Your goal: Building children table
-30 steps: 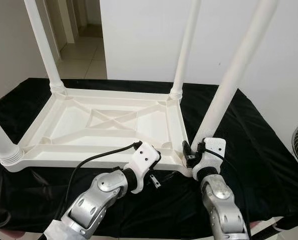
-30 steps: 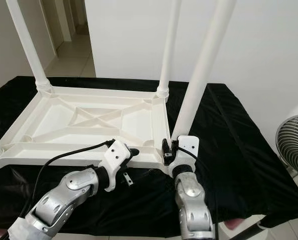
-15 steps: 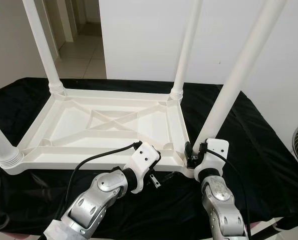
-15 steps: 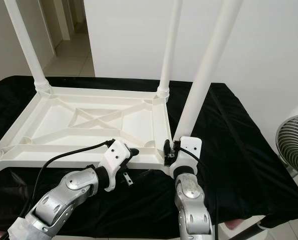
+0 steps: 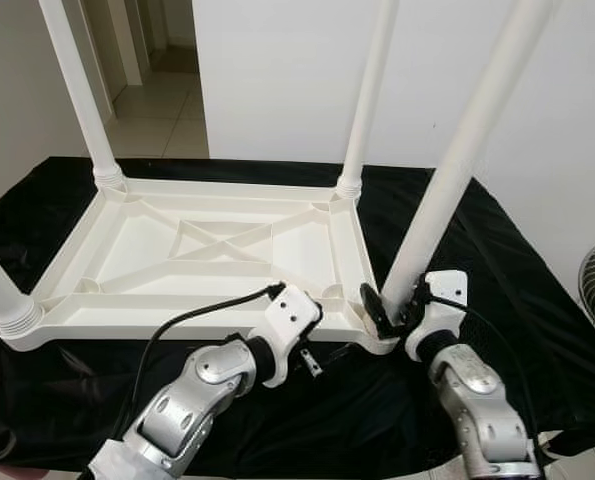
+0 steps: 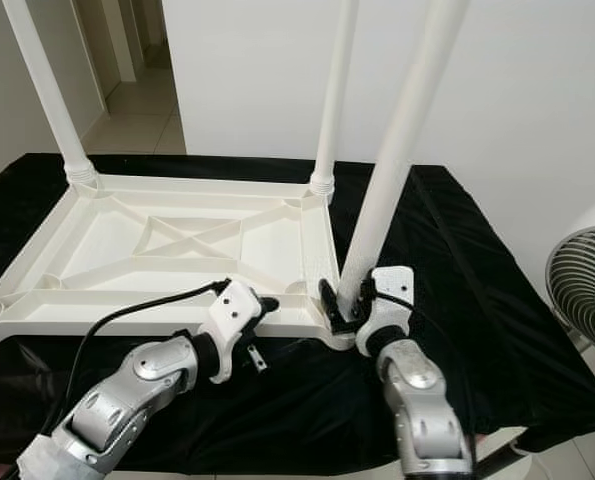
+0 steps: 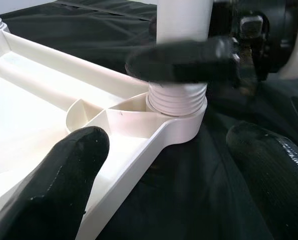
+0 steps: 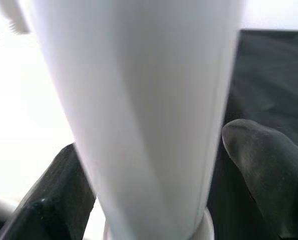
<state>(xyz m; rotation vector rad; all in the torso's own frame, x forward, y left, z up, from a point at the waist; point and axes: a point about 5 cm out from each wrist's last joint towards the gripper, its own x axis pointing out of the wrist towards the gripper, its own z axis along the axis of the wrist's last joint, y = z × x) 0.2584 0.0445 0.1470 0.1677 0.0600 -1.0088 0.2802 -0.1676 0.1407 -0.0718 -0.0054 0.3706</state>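
We see a black-draped tabletop carrying the white children's table upside down, long axis running left-right, legs pointing up. Our right end effector is open around the near-right leg just above its socket. Our left end effector hovers spread apart beside that corner.

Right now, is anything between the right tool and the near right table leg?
Nothing visible. The right tool has its fingers on either side of the near right leg, just above its threaded collar in the tabletop corner.
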